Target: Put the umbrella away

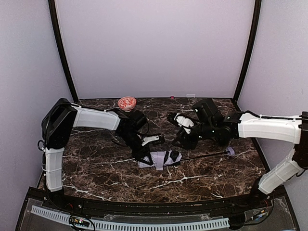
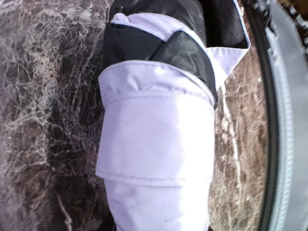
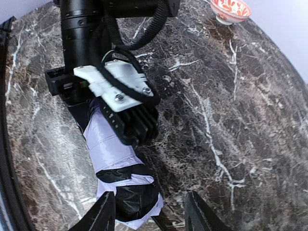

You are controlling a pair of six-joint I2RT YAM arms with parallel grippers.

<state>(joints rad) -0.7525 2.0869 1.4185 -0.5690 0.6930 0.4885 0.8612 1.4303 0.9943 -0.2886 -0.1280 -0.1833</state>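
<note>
The umbrella point(image 1: 161, 159) lies folded on the marble table, pale lavender fabric with black folds. Its thin shaft point(image 1: 202, 155) runs right to the small handle point(image 1: 230, 151). My left gripper point(image 1: 144, 155) is shut on the left part of the bundle. The fabric point(image 2: 159, 144) fills the left wrist view and hides the fingers. In the right wrist view the left gripper point(image 3: 132, 127) sits on the lavender bundle point(image 3: 113, 144). My right gripper point(image 3: 151, 219) stands open, its fingertips point(image 3: 103, 214) on either side of the bundle's black end, gripping nothing. It hovers just above and right of the bundle point(image 1: 179, 143).
A red patterned bowl point(image 1: 127, 102) stands at the back edge of the table, also in the right wrist view as the bowl point(image 3: 231, 8). A small red object point(image 1: 172, 97) lies by the back wall. A black rail point(image 1: 144, 207) borders the table's near edge.
</note>
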